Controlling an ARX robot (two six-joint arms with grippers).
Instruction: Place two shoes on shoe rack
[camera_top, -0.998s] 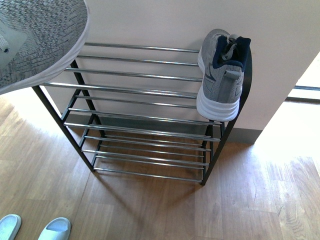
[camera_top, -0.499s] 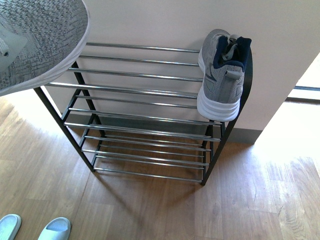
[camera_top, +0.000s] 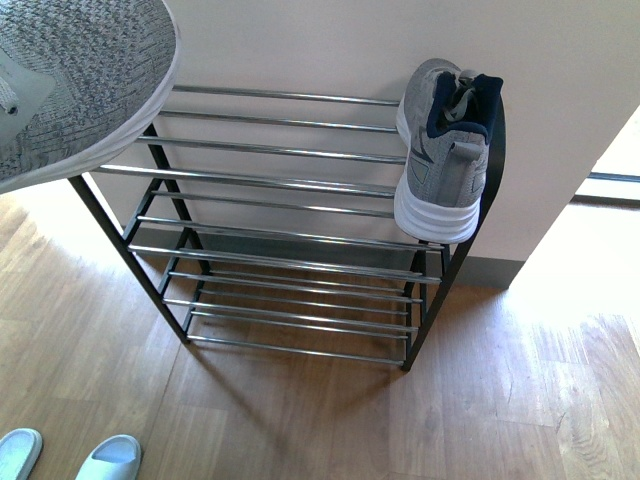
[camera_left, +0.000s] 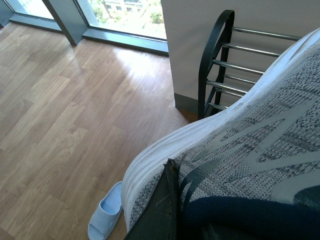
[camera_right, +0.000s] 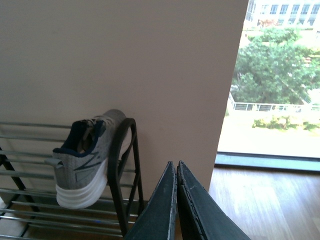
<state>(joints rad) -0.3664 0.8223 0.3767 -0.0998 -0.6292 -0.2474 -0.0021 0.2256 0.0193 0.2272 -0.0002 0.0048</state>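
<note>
One grey knit sneaker (camera_top: 445, 150) with a white sole rests on the top shelf of the shoe rack (camera_top: 280, 180), at its right end, heel toward me. It shows in the right wrist view too, sneaker (camera_right: 82, 160) beside the rack's black end frame (camera_right: 120, 165). A second grey knit sneaker (camera_top: 75, 80) hangs close to the camera at upper left, above the rack's left end. My left gripper (camera_left: 172, 167) is shut on this sneaker (camera_left: 250, 145) at its navy collar. My right gripper (camera_right: 176, 165) is shut and holds nothing, right of the rack.
Two pale blue slides (camera_top: 110, 460) lie on the wood floor (camera_top: 300, 420) at the lower left; one slide (camera_left: 105, 217) shows under the held sneaker. A beige wall (camera_top: 330, 50) stands behind the rack. Floor-height windows (camera_right: 272, 80) lie to either side.
The held sneaker has shifted very slightly in the front view. The rack, the placed sneaker and the slides have not moved.
</note>
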